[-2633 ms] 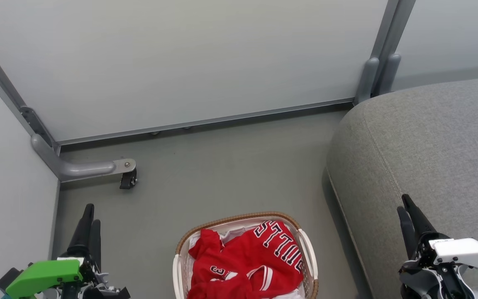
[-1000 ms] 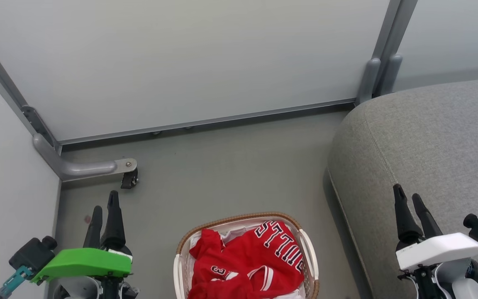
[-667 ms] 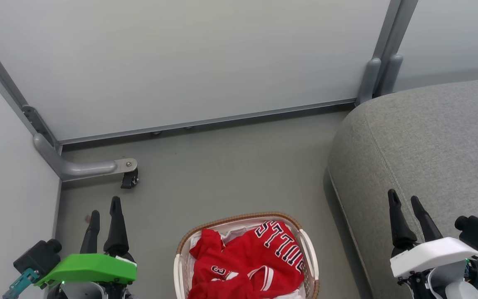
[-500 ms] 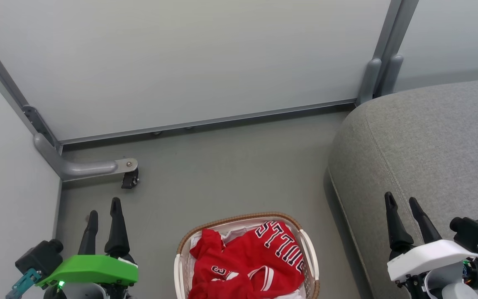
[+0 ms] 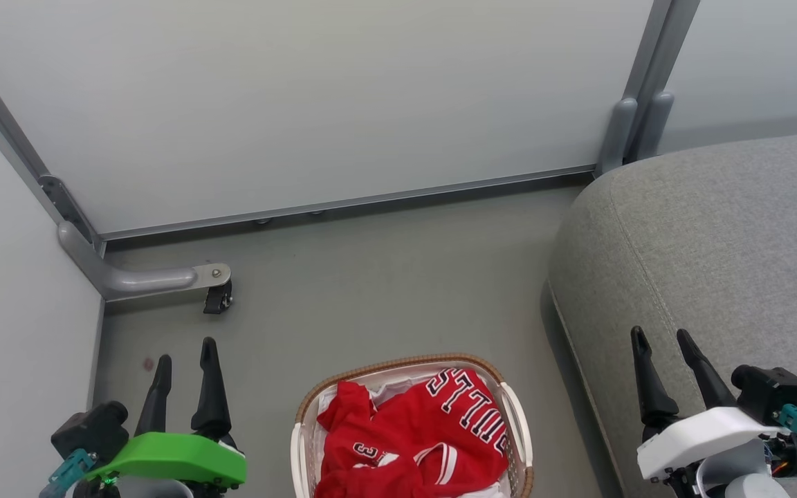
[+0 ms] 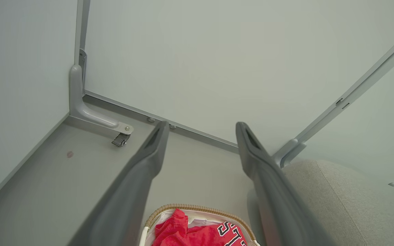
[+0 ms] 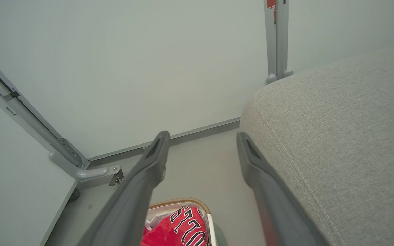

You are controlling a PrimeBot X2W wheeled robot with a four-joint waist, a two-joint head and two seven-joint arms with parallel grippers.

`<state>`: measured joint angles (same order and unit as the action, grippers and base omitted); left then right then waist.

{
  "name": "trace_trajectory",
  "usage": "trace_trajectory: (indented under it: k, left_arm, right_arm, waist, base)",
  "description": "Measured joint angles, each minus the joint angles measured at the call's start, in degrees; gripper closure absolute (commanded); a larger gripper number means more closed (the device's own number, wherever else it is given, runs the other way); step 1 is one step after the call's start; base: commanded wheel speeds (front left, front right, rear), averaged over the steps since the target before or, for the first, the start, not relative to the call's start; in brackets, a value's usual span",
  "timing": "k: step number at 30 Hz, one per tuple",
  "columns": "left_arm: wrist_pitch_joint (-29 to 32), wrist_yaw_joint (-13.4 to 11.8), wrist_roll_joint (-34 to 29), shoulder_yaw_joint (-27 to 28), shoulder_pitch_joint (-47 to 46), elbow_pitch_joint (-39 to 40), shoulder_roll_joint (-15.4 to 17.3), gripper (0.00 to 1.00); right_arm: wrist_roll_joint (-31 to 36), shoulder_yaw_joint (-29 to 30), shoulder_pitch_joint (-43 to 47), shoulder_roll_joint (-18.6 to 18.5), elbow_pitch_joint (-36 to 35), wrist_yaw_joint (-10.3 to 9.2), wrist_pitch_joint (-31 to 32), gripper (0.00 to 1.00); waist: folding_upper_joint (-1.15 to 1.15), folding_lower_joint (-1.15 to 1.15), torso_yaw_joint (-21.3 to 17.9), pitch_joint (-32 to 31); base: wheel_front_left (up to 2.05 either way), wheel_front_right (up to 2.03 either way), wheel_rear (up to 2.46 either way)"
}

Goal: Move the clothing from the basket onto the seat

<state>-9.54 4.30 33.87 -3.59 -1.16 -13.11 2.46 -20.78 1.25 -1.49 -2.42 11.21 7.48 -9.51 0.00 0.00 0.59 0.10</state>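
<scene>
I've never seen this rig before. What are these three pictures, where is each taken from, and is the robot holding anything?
This is a wheeled robot with two arms. The wide picture comes from a camera on its head, looking down at the floor. The green-capped left gripper and the white-capped right gripper each have two dark fingers, spread open and holding nothing. The other two pictures come from cameras on each wrist, looking along those fingers. On the floor stands a basket with red clothing inside. The grey seat is on the robot's right.
</scene>
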Motion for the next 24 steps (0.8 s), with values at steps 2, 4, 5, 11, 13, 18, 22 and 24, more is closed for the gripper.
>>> trace_trajectory:
  k: [2,4,5,11,13,18,22,24]
  left_arm:
    - [-0.3,-0.04,-1.1,-0.19,0.03,-0.21,0.01,0.0]
    - [-0.63,-0.11,-2.04,-0.31,0.05,-0.41,0.01,0.0]
    - [-0.67,-0.11,-2.44,-0.38,0.07,-0.48,0.02,0.0]
    - [-1.53,-0.19,-4.93,-0.93,0.2,-1.22,0.04,0.0]
    - [-1.71,-0.2,-5.72,-1.13,0.22,-1.45,0.07,0.0]
    - [-2.34,-0.26,-7.04,-1.67,0.37,-2.21,0.09,0.0]
    - [-2.74,-0.27,-8.79,-1.87,0.53,-2.81,0.11,0.0]
    - [-3.01,-0.27,-9.43,-1.91,0.54,-3.08,0.12,0.0]
  right_arm:
    - [1.42,-0.09,0.03,-0.02,0.01,0.0,-0.24,0.0]
    - [2.46,-0.18,0.07,-0.04,0.01,0.0,-0.55,0.0]
    - [3.0,-0.23,0.11,-0.05,0.01,0.0,-0.7,0.0]
    - [6.27,-0.76,0.35,-0.1,0.0,0.0,-1.47,0.0]
    - [7.4,-0.9,0.36,-0.11,-0.03,0.0,-1.69,0.0]
    - [9.91,-1.2,0.39,-0.14,-0.19,0.0,-2.23,0.0]
    - [11.87,-1.44,0.41,-0.16,-0.45,0.0,-2.7,0.0]
    - [12.73,-1.51,0.43,-0.18,-0.62,0.0,-3.11,0.0]
  waist:
    - [0.0,0.0,0.02,0.01]
    - [0.0,0.0,0.03,0.02]
    - [0.0,0.0,0.05,0.03]
    - [0.0,0.0,0.15,0.06]
    - [0.0,0.0,0.2,0.06]
    - [0.0,0.0,0.27,0.09]
    - [0.0,0.0,0.31,0.09]
    - [0.0,0.0,0.32,0.1]
  base:
    - [0.0,0.0,0.0]
    - [0.0,0.0,0.0]
    - [0.0,0.0,0.0]
    - [0.0,0.0,0.0]
    - [0.0,0.0,0.0]
    - [0.0,0.0,0.0]
    - [0.0,0.0,0.0]
    - [0.0,0.0,0.0]
